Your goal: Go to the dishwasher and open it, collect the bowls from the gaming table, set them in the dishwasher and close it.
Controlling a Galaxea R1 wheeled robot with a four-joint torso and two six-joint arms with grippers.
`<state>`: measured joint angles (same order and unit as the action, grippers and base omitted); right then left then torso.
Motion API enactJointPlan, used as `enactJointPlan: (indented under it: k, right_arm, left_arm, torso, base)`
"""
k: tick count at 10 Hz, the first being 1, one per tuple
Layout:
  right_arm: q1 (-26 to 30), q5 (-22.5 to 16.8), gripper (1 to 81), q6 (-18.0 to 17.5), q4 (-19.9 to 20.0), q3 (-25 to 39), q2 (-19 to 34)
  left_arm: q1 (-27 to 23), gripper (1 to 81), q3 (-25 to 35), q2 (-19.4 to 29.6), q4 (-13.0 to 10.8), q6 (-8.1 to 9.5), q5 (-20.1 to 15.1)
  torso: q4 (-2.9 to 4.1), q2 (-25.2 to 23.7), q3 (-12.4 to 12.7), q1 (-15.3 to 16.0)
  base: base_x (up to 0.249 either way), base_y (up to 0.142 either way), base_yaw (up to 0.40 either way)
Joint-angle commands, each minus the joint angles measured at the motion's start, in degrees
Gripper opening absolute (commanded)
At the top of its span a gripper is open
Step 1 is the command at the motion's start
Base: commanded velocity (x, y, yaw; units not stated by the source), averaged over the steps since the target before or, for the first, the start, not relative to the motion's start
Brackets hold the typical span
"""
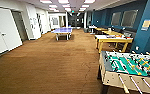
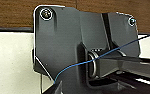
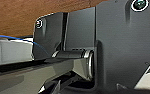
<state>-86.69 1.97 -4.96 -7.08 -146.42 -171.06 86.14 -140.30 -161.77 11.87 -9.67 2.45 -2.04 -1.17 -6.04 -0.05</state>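
Ahead, gaming table (image 1: 113, 38) (yellow legs), long axis crosswise, beyond foosball table (image 1: 131, 68)

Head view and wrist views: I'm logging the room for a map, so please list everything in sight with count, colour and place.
Foosball table: one, green field, pale wood sides, near right.
Gaming table: one, yellow legs, white top, right, beyond the foosball table.
Further yellow tables: count unclear, along the right wall.
Ping-pong table: one, blue, far centre.
Floor: brown carpet.
Doors: white, left wall.
Wall: dark blue, right.
Dark plate: robot's, left wrist view.
Blue cable: across that plate.
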Motion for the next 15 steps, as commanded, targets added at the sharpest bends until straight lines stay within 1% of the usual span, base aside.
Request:
enactJointPlan:
  k: [1,15]
  right_arm:
    - [2.7,-2.7,81.1,0.1,-0.6,0.5,-0.3]
    - [2.7,-2.7,81.1,0.1,-0.7,0.6,-0.4]
  left_arm:
    - [-2.8,81.1,0.4,0.8,0.5,-0.26,-3.5]
    - [-2.4,81.1,0.4,0.7,0.6,-0.18,-3.3]
  torso:
    - [0.00,0.0,0.0,0.1]
    - [0.00,0.0,0.0,0.1]
  base:
    - [0.100,0.000,0.000]
    - [0.101,0.000,0.000]
